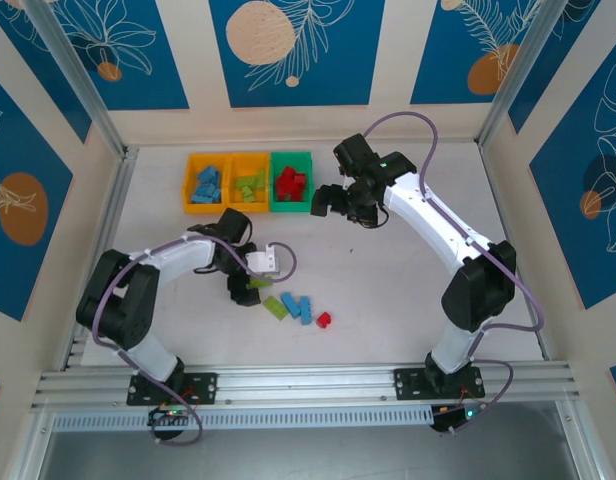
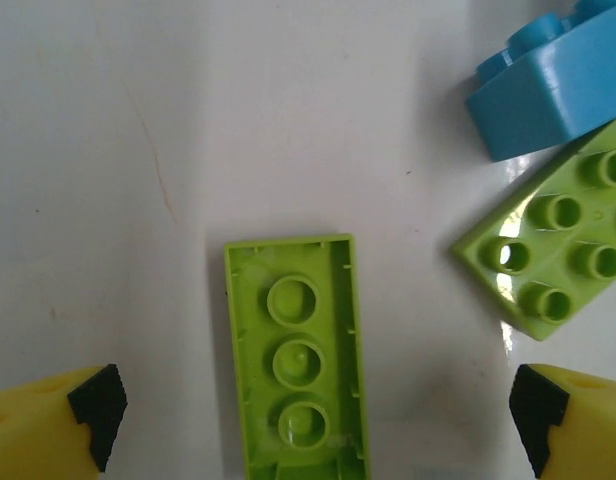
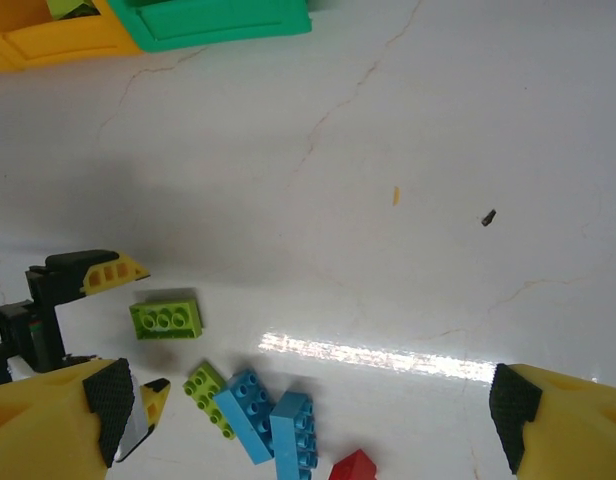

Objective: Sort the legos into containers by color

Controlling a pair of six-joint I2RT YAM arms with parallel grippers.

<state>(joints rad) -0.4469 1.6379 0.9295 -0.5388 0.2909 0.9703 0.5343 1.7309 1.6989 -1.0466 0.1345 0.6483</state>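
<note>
light green lego [image 2: 296, 360] lies underside up on the table [image 2: 138, 150], midway between the tips of the wide-open, empty left gripper [image 2: 313, 412], long axis running 6 to 12 o'clock, crosswise to their closing line.

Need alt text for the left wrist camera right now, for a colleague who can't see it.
A light green brick lies underside up on the white table, between the yellow, black-padded fingers of the open left claw, touching neither. At upper right, a blue brick sits beside a second green brick, studs up.
</note>
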